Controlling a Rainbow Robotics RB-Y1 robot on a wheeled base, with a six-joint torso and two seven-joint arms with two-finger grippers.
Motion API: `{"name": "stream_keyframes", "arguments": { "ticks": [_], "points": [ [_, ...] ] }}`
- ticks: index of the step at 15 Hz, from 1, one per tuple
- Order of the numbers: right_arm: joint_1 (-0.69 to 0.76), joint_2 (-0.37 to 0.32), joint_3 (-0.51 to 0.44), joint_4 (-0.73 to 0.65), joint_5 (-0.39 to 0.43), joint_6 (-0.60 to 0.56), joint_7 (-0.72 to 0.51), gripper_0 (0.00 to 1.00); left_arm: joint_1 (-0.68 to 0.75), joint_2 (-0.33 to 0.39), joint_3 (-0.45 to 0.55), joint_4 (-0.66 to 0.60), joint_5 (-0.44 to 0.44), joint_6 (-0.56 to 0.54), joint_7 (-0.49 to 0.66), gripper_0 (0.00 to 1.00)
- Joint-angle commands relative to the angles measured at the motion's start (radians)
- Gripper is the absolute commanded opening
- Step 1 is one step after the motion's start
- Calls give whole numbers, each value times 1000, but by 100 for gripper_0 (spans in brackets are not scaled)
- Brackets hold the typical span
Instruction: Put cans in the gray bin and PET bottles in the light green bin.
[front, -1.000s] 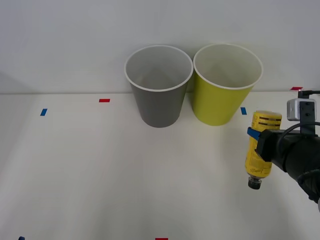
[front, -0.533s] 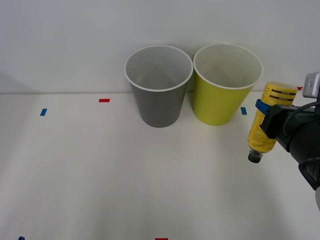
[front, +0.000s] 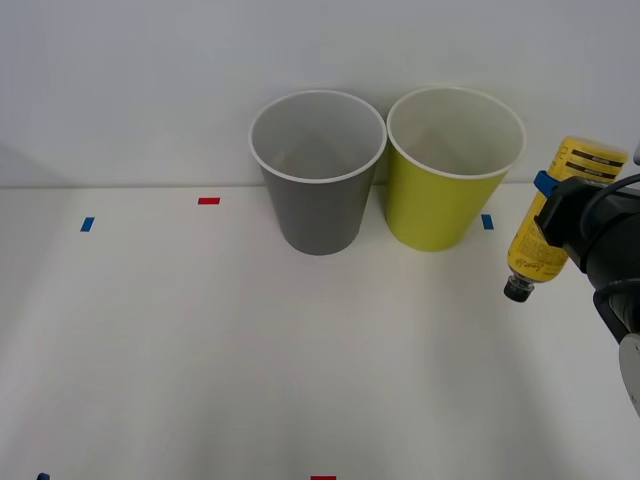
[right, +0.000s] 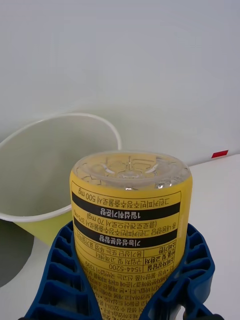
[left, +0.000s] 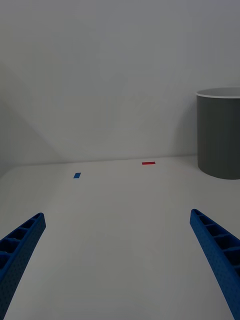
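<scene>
The right gripper clenches the yellow bottle cap-down above the table, just beside the green bin whose open mouth will likely receive it, the gray bin beyond, while the left gripper waits open.

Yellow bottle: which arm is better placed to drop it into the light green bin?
Right. The right end effector already grips the yellow bottle, cap down, just beside the light green bin. The left end effector is open, holding nothing.
</scene>
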Motion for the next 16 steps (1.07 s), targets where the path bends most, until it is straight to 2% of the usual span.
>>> {"name": "stream_keyframes", "arguments": {
  "ticks": [1,6,11,16],
  "points": [
    [-28,16,-16,0,3,0,4,0,0,0,0,0,0,0,0,100],
    [-112,27,-36,0,-11,-43,13,0,0,0,0,0,0,0,0,100],
    [-281,43,-143,0,-141,-43,45,0,0,0,0,0,0,0,0,100],
    [-405,39,-232,27,-255,-88,233,0,0,0,0,0,0,0,0,100]
  ]
}}
